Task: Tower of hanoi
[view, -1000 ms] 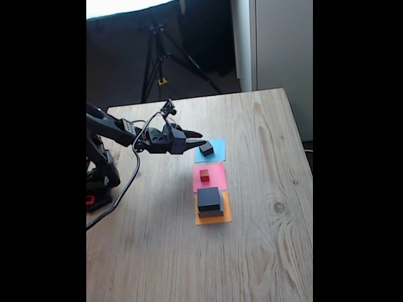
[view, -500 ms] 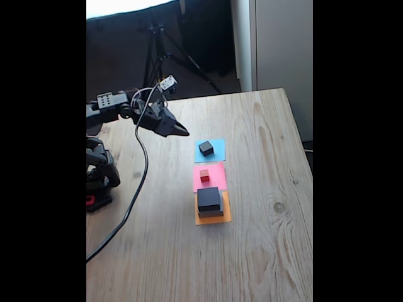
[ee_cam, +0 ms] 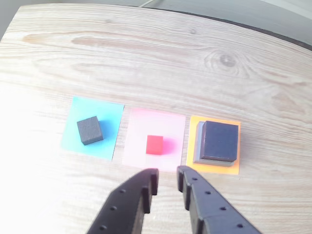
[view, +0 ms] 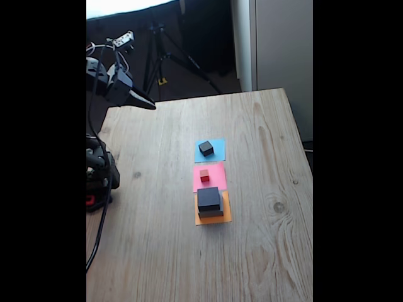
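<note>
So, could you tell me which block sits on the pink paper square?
The tiny red cube; the small black cube is on blue, the slabs on orange.

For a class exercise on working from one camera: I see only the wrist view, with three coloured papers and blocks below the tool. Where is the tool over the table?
Observer: In the fixed view the tool hangs high over the far left corner of the table, well apart from the nearest block, the small black cube.
Operator: Where is the arm's base?
Observer: The base stands at the table's left edge, about level with the pink paper.
Operator: Anything behind the table?
Observer: A tripod stands on the dark floor beyond the far edge.
</note>
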Controlling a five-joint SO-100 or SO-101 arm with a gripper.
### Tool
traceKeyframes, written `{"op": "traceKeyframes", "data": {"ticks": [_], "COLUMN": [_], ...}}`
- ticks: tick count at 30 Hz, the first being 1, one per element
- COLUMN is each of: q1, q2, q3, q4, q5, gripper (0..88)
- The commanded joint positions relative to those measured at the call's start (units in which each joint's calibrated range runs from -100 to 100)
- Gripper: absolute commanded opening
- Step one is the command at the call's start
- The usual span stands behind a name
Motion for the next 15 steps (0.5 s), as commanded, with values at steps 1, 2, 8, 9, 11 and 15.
{"op": "traceKeyframes", "data": {"ticks": [1, 2, 8, 9, 11, 15], "q1": [5.14, 6.15, 9.24, 9.24, 8.90, 8.15], "q2": [0.23, 0.01, -3.02, -4.00, -6.05, -11.50], "q3": [-5.86, -5.59, 2.78, 5.59, 12.23, 28.14], "q4": [3.44, 3.44, 2.63, 1.82, -0.60, -9.26], "q5": [1.04, 1.04, 1.04, 1.04, 1.04, 1.04], "gripper": [0.3, 0.3, 0.2, 0.3, 3.8, 9.4]}}
